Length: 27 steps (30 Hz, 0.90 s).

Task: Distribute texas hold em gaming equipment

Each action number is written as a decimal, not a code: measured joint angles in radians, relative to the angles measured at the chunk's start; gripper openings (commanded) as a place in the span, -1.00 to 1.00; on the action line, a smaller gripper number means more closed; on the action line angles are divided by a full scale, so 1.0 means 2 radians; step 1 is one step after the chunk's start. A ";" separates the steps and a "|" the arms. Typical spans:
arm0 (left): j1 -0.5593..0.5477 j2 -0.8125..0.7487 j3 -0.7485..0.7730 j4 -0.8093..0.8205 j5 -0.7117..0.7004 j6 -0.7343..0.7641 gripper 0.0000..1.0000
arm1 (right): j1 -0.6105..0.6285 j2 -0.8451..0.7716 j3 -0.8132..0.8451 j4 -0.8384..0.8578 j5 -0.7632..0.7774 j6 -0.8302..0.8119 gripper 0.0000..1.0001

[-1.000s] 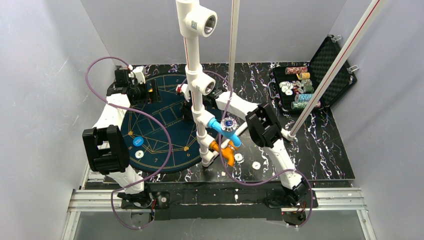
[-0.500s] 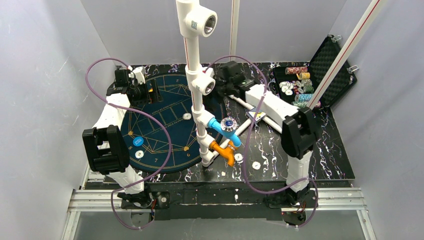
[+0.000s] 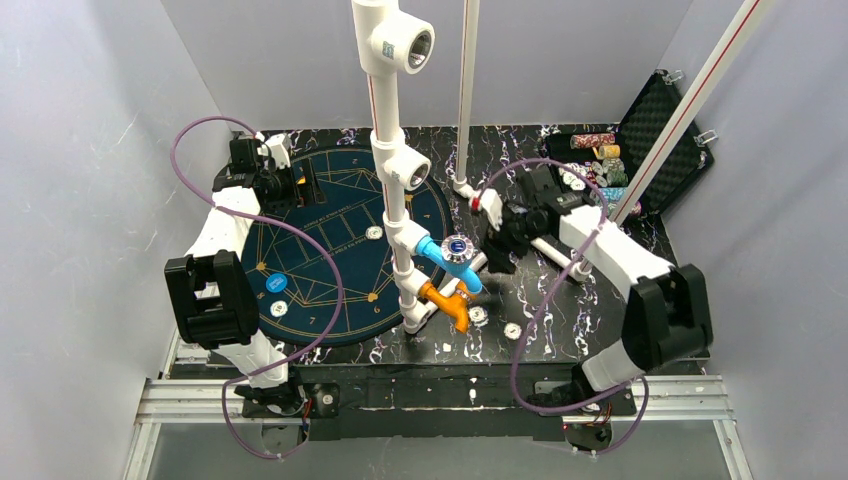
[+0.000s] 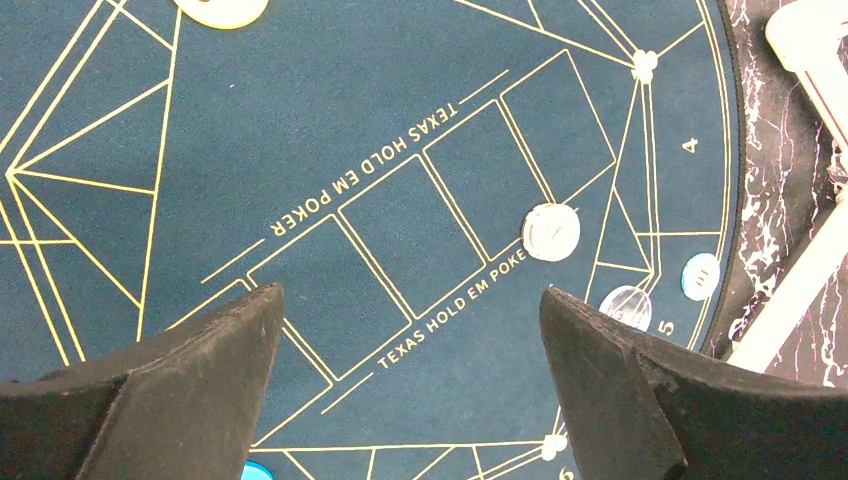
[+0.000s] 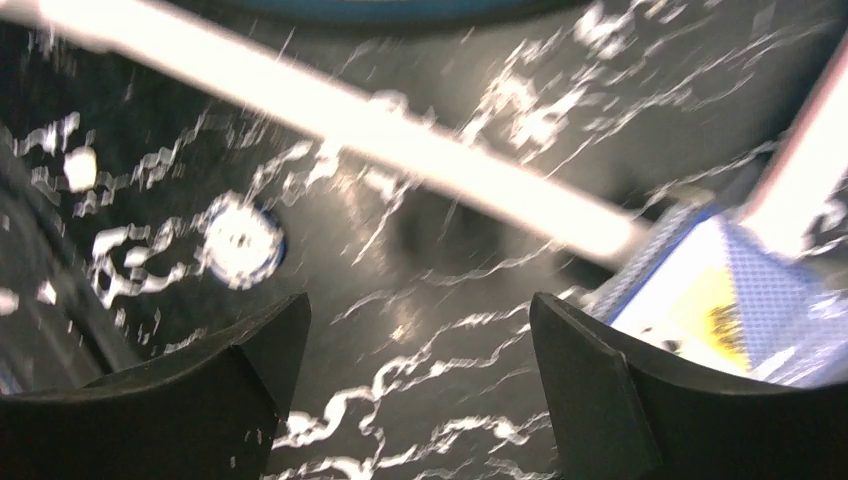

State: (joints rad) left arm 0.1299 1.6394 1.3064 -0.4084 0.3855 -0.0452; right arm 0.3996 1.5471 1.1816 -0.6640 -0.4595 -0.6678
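A round dark blue poker mat (image 3: pixel 320 250) lies at the left. It holds a white chip (image 3: pixel 374 233), a blue chip (image 3: pixel 277 283) and another white chip (image 3: pixel 279 309). My left gripper (image 3: pixel 300 185) hangs open and empty above the mat (image 4: pixel 400 150); its view shows a white chip (image 4: pixel 550 232), a pale chip (image 4: pixel 627 307) and a light blue chip (image 4: pixel 700 275). My right gripper (image 3: pixel 497 240) is open and empty over the black marbled table (image 5: pixel 430 400). Its blurred view shows a blue-rimmed chip (image 5: pixel 243 241) and a blue-patterned card pack (image 5: pixel 720 290) to the right.
A white pipe frame (image 3: pixel 395 200) with blue and orange fittings stands mid-table; one pipe (image 5: pixel 350 110) crosses the right wrist view. An open black case (image 3: pixel 600 175) with stacked chips sits at the back right. Two loose chips (image 3: pixel 477 315) lie near the front.
My right arm has swung from over the mat across to the right of the pipe frame, its gripper now over the black table. The left arm has not moved.
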 measured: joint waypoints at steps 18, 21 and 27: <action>0.000 0.000 -0.002 0.003 0.000 -0.008 0.99 | 0.132 -0.148 -0.239 -0.021 0.148 -0.050 0.77; 0.000 0.000 -0.003 0.004 0.000 -0.010 0.99 | 0.154 -0.151 -0.250 -0.010 0.163 -0.041 0.78; 0.000 0.000 -0.003 0.004 0.000 -0.015 0.99 | 0.183 -0.152 -0.263 0.008 0.184 -0.028 0.76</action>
State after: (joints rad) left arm 0.1299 1.6390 1.3003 -0.4000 0.3855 -0.0746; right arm 0.7647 1.2430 0.6559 -0.6472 -0.0906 -0.7238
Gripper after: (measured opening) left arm 0.993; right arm 0.888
